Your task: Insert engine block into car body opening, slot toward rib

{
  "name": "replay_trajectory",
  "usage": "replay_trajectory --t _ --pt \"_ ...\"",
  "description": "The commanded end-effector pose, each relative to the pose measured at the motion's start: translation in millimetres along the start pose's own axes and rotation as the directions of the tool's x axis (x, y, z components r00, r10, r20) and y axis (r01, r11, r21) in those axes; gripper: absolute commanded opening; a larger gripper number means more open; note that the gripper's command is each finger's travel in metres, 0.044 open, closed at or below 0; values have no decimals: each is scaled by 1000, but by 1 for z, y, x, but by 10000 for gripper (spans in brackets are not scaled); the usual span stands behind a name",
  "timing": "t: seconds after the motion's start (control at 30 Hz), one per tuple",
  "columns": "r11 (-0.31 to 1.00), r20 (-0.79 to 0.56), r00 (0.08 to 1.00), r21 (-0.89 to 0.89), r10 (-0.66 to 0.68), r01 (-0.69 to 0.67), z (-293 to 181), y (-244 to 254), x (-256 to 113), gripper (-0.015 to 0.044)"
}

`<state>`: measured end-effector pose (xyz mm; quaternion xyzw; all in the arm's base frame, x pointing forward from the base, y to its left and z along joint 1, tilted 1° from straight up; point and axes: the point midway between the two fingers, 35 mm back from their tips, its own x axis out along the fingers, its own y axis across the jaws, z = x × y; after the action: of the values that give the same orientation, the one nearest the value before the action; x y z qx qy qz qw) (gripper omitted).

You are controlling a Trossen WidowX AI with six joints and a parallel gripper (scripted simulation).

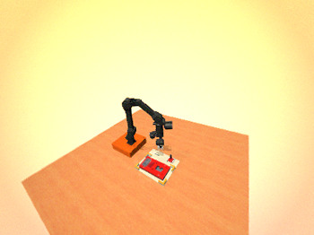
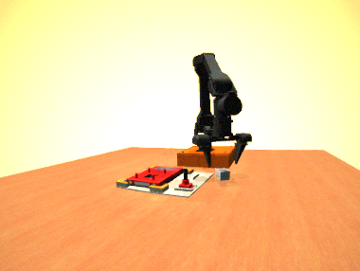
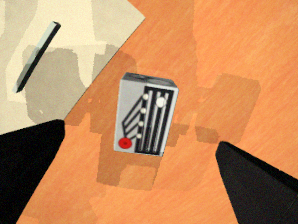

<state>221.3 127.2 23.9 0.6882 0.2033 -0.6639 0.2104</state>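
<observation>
The engine block (image 2: 223,174) (image 3: 145,117), a small light grey block with black stripes and a red dot on the face toward the wrist camera, stands on the table beside the white board. My gripper (image 1: 160,146) (image 2: 223,164) (image 3: 143,138) is open and empty, pointing down above the block. In the wrist view the block shows between the two spread fingers, with room on both sides. The red car body (image 1: 152,167) (image 2: 167,174) lies on the board, with a dark opening in its top. The rib inside the opening is too small to tell.
The white board (image 1: 165,156) (image 2: 201,182) (image 3: 100,25) has yellow and grey corner pieces around the car body. A red piece with a black post (image 1: 170,160) (image 2: 186,184) and a thin dark bar (image 3: 37,57) stand on it. The orange arm base (image 1: 129,144) (image 2: 189,158) is behind.
</observation>
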Motion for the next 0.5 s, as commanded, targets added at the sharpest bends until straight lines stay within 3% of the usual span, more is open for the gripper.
replay_trajectory --t 0.0,0.4,0.47 --pt "1000 13 1000 5 4 -4 2 1 9 440" --pt "1000 13 1000 5 4 -4 3 1 25 440" --pt "1000 13 1000 5 4 -4 3 1 25 387"
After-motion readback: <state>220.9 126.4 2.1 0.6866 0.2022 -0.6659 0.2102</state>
